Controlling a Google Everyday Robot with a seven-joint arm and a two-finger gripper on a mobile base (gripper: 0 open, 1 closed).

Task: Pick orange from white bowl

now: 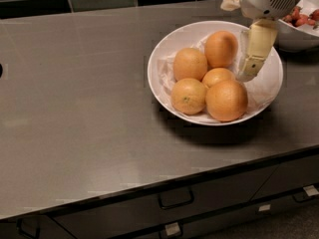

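- Five oranges sit packed together in a wide, glossy white bowl lined with crumpled white paper, on a smooth grey countertop.
- The oval orange, evenly deep in colour, lies at the back of the pile. It touches the small middle orange in front of it and another orange to its left.
- The gripper hangs over the bowl's right side, just beside the oval orange. It is spread fully open.
- Risk: the fruit is tightly packed, so closing around the oval orange could shove the small middle orange or the biggest orange and set them rolling.
- Risk: smooth, rounded skin could slip out of an off-centre grasp.
- Risk: the loose paper could snag and lift with the fruit.
- Risk: a sideways push could slide the bowl on the slick counter.
- Risk: a second bowl holding red fruit stands close behind the arm and could be knocked.
- No brand, label or writing can be read anywhere.
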